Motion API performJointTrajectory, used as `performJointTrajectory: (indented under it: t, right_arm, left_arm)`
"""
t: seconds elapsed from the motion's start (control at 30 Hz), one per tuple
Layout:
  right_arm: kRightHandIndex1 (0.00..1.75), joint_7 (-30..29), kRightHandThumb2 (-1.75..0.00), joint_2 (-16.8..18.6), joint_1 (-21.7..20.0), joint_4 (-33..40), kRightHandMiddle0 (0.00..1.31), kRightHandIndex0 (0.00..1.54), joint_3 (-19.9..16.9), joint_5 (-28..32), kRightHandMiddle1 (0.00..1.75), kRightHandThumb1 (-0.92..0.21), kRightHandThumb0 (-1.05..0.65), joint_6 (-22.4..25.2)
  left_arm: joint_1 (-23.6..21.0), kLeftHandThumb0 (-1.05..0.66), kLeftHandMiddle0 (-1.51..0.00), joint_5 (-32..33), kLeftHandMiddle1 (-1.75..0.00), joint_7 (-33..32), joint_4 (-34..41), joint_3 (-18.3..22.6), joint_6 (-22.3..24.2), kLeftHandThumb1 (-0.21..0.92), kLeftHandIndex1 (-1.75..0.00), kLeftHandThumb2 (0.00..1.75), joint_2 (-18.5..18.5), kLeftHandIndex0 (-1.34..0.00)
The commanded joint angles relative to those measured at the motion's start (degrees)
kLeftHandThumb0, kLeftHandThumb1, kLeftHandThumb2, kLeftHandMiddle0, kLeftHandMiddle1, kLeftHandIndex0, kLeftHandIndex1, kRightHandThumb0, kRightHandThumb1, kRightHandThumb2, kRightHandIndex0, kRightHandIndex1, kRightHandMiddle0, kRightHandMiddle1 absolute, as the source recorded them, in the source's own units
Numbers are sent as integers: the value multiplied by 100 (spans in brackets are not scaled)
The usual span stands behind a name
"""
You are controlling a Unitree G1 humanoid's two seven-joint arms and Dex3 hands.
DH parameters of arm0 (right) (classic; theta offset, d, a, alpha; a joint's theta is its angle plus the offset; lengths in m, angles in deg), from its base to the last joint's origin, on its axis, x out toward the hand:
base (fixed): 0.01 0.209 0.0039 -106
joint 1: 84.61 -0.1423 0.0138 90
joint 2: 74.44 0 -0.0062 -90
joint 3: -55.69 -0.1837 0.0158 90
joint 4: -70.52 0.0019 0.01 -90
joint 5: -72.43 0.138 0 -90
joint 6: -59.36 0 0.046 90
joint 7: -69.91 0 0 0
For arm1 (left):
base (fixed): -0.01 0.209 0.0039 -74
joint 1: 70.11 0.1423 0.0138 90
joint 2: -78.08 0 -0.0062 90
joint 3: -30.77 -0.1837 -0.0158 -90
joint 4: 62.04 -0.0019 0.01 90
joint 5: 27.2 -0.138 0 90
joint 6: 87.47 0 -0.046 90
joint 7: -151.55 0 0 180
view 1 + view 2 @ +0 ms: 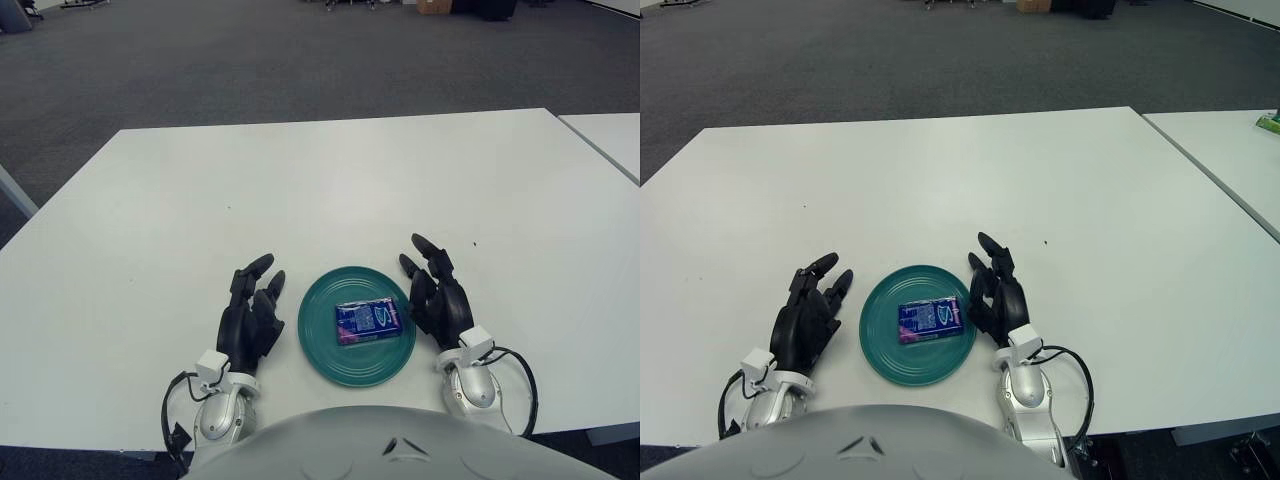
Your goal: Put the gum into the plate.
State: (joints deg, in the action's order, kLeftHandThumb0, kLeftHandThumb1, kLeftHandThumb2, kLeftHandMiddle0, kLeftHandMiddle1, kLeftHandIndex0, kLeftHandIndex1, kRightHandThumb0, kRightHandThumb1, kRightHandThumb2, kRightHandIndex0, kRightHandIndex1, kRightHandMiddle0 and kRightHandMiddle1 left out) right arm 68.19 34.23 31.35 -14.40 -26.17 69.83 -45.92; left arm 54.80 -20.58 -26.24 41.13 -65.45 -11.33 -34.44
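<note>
The right hand shows in the lower right of centre, just beside the right rim of the plate, its dark fingers spread loosely and extended toward the far side of the table, holding nothing. Whether its inner edge touches the plate rim cannot be told. The left hand shows in the lower left of centre, just beside the plate's left rim with a thin strip of table between them, its fingers likewise relaxed, slightly parted and empty. Between the two hands lies the round teal plate, and the gum (a small blue and purple pack, lying flat) sits inside it, a little right of the plate's middle and tilted slightly. Everything rests on a white table that fills the middle of the frame, with grey carpet beyond it. The left eye view shows only a plain corner of a second white table at the right edge; the right eye view shows more of that second table and a small green object on it at the far right edge, too small to identify.
</note>
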Motion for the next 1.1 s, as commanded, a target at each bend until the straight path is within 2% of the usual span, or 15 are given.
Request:
performJointTrajectory:
  t: [0.0,1.07]
  right_arm:
    - [2,18,-92,29,129,-369,0,45,-129,188,52,-92,-79,104]
    - [1,334,-87,374,99,-663,0,45,-394,980,64,-92,-79,-403]
  left_arm:
    - [-82,-94,-51,-54,-15,-71,-79,44,-114,92,-97,91,-19,-4]
    - [-163,-98,-42,3,-9,-21,-277,49,-306,92,-89,91,-18,0]
